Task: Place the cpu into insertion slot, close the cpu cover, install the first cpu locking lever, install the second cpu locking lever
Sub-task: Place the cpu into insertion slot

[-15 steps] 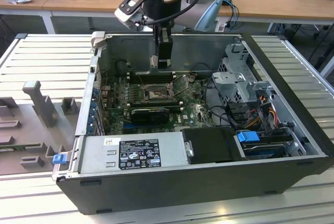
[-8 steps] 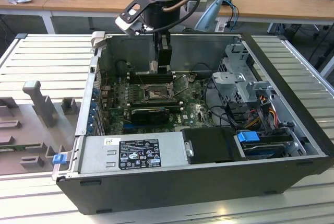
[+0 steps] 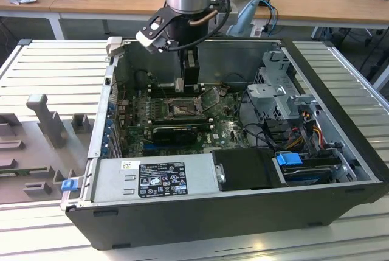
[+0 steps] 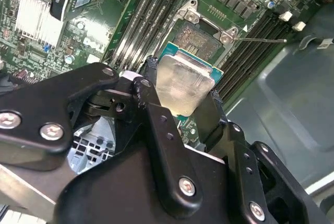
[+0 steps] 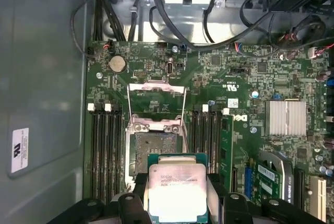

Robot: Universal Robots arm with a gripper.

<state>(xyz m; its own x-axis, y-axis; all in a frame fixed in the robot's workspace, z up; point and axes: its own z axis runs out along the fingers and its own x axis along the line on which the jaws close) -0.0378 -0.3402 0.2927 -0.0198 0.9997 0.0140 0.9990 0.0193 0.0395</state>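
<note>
The cpu [image 5: 177, 188], a pale silvery square chip on a green edge, sits between my gripper's [image 5: 177, 182] two black fingers [image 5: 140, 185]; the gripper is shut on it. In the second wrist view the cpu [image 4: 182, 85] hangs tilted, a short way off the insertion slot [image 4: 201, 36]. The insertion slot [image 5: 155, 148] lies bare, its grey contact field showing. The cpu cover [image 5: 155, 85], a thin silver frame, is swung open beyond the slot. A thin lever rod [image 4: 261, 40] sticks out beside the socket. In the exterior view my gripper [image 3: 181, 84] hovers just above the slot [image 3: 182, 110].
Long memory slots [image 5: 104, 151] flank the socket on both sides. A black expansion card [image 3: 176, 132] lies in front of it, a finned heatsink [image 5: 285, 118] beyond. The power supply [image 3: 152, 179], drive cage [image 3: 279, 97] and cables crowd the case; its grey wall [image 5: 42, 104] stands close.
</note>
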